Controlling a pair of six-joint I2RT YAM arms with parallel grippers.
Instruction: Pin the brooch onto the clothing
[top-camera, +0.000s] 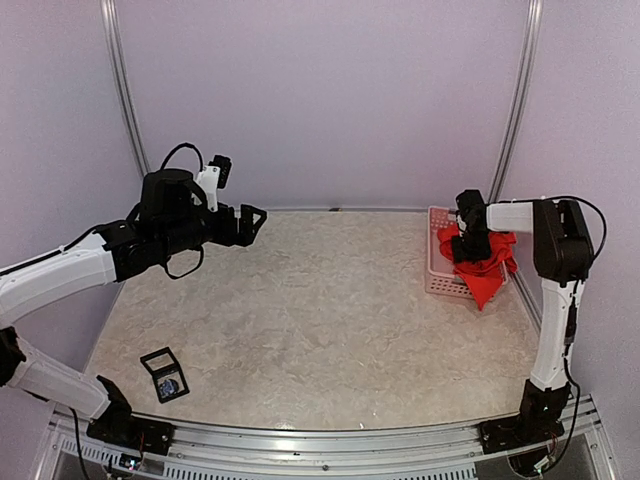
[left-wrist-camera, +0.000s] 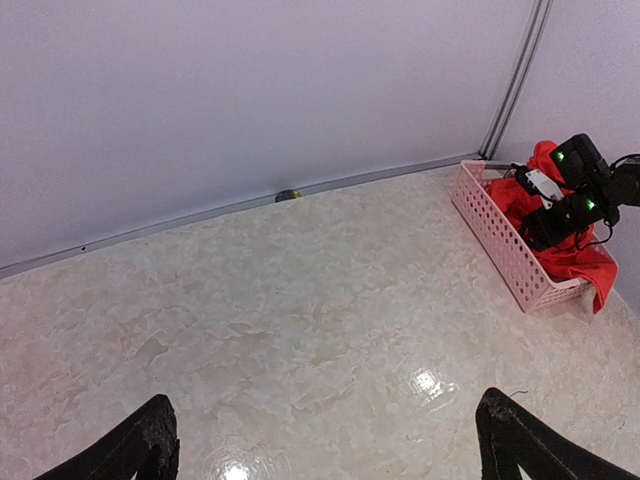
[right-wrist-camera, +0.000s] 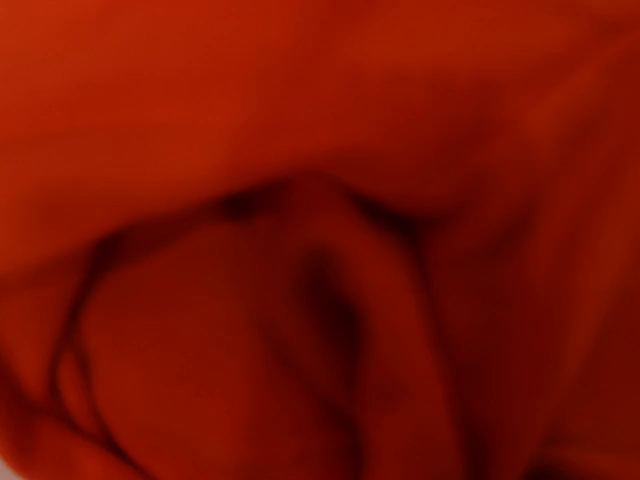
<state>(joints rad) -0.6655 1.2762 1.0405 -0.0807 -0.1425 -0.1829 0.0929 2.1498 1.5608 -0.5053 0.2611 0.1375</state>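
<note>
The red T-shirt (top-camera: 489, 279) lies bunched in a pink basket (top-camera: 436, 276) at the right side of the table, one part hanging over the basket's near edge. My right gripper (top-camera: 468, 252) is pushed down into the shirt, its fingers hidden by fabric. The right wrist view shows only blurred red cloth (right-wrist-camera: 320, 240). The shirt (left-wrist-camera: 575, 262) and my right gripper (left-wrist-camera: 553, 218) also show in the left wrist view. My left gripper (top-camera: 252, 225) hovers high over the table's left-centre, open and empty (left-wrist-camera: 325, 402). A small open black box (top-camera: 165, 377) with a small shiny item inside lies near the front left.
The basket (left-wrist-camera: 500, 238) stands against the right wall by the back corner. Pale walls close the table at the back and both sides. A small dark object (left-wrist-camera: 288, 195) lies at the foot of the back wall.
</note>
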